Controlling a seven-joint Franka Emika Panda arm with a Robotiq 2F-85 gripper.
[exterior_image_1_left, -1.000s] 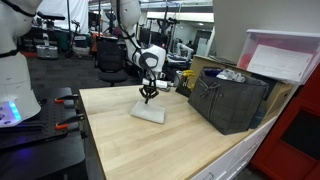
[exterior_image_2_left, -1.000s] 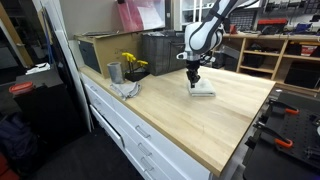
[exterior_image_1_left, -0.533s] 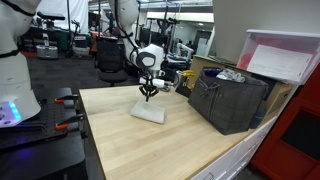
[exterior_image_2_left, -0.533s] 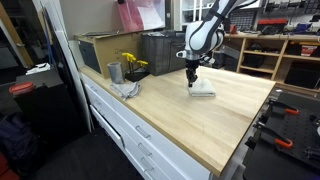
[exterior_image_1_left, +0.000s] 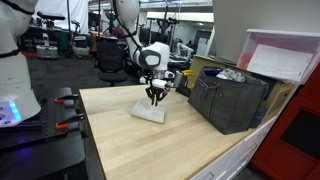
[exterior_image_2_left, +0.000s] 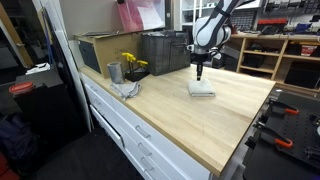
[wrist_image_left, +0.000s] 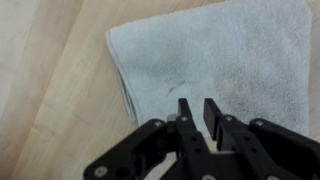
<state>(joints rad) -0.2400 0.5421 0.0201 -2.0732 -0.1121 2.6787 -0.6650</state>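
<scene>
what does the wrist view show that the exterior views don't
Only the wrist view shows the towel's terry weave and a faint dark mark on it, with the gripper fingers close together above it. Only the exterior views show the dark crate, the metal cup and yellow items. All show the gripper over the folded towel.

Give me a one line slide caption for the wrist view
Wrist view: the gripper, fingers nearly together, hovers over a folded grey towel on a light wooden table.
</scene>
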